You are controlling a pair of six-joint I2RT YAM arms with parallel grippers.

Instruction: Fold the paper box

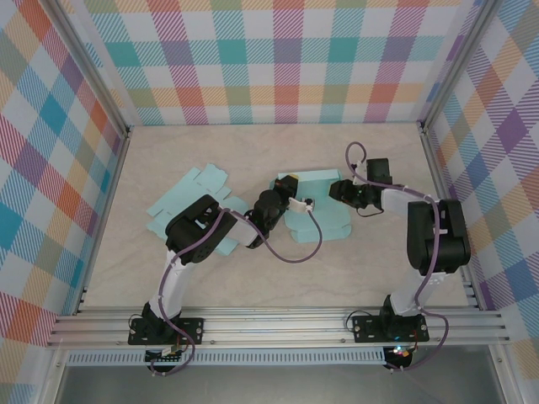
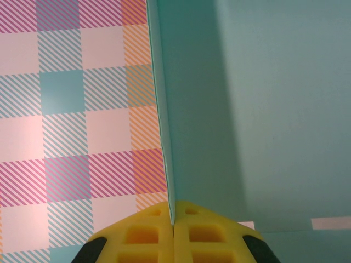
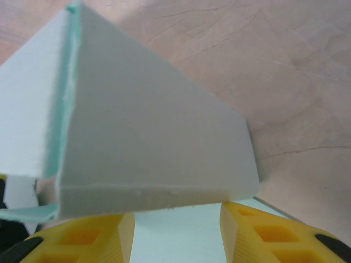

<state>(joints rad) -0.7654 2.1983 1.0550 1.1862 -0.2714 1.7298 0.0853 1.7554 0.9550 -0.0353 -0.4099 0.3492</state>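
The paper box [image 1: 333, 223] is pale teal card, partly folded, in the middle of the table. My left gripper [image 1: 289, 192] is at its left side, shut on an upright panel. In the left wrist view the thin panel edge [image 2: 164, 109] runs straight down into the pressed-together yellow fingertips of the left gripper [image 2: 174, 222]. My right gripper [image 1: 341, 192] is at the box's right side. In the right wrist view a raised flap [image 3: 153, 131] lies across the tips of the right gripper [image 3: 176, 230], whose yellow fingers [image 3: 269, 230] stand apart with box card showing between them.
A second teal box blank [image 1: 189, 198] lies flat on the table to the left, partly under my left arm. Plaid walls [image 1: 278, 59] close in the back and both sides. A metal rail [image 1: 278, 324] runs along the near edge.
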